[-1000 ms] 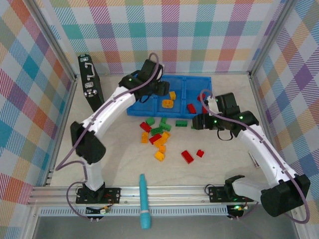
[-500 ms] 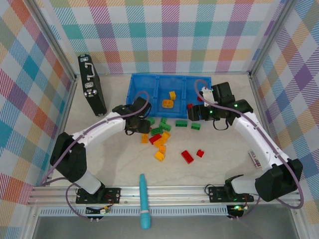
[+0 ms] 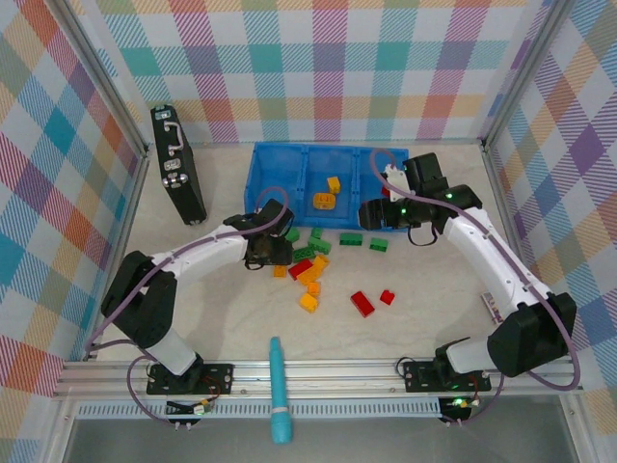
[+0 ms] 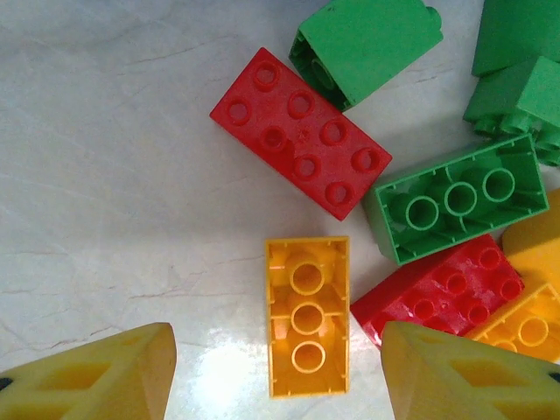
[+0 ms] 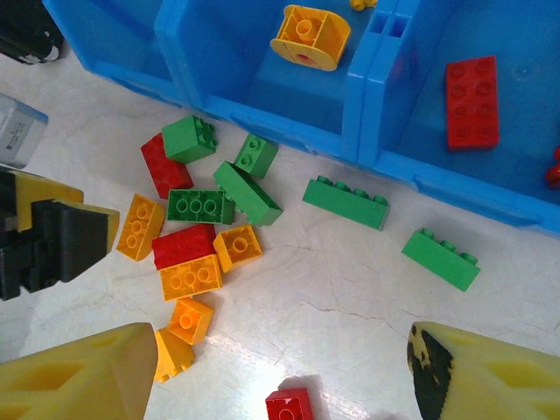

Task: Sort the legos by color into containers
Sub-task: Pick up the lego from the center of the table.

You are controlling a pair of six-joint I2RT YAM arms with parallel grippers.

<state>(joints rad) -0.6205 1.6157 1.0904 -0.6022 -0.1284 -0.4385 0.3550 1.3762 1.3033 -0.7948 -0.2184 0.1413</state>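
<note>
While left tool [image 4: 276, 350] hangs open, I see orange brick [image 4: 307, 315] between fingers [image 4: 87, 376], long axis up-down in frame, across closing line.

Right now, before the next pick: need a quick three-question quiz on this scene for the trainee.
1. True or false: the left claw is shut on a green brick.
2. The brick in the tray's right compartment is: A green, B red, C orange.
3. Fill in: the lego between the left claw's fingers is ____ in colour.
Key: 1 false, the claw is open and grips nothing. 2 B. 3 orange.
</note>
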